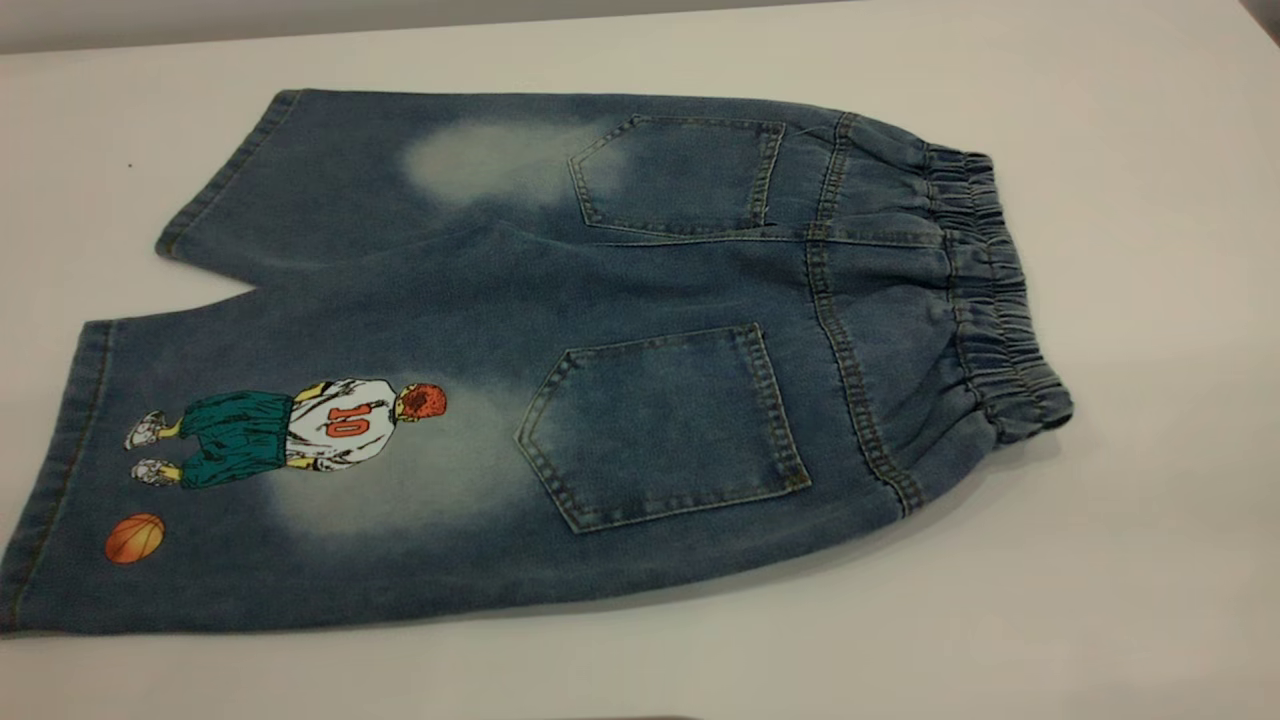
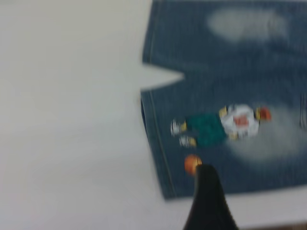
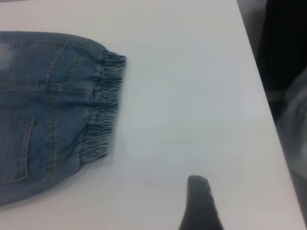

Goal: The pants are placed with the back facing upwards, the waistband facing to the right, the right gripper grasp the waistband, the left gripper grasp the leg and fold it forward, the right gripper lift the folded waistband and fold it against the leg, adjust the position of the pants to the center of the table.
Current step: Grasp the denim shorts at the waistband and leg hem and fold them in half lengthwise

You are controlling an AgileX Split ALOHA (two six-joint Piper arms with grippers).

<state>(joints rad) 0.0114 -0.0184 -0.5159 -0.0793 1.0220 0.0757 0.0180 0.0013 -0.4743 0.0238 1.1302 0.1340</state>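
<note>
Flat on table: pants, print reads "10"; both claws' state unclear.

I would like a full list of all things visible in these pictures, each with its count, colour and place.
pants: one, faded blue denim, spread flat with the back up, on the table
waistband: one, darker blue, gathered, at the right end of the pants
leg: one, blue with a number-10 player and an orange ball, nearer side at the left
plain leg: one, blue with a pale patch, farther side
back pockets: two, blue, near the waistband
table: one, white, under everything
left gripper: one dark finger seen, above the printed leg by its hem
right gripper: one dark finger seen, over bare table, apart from the waistband
</note>
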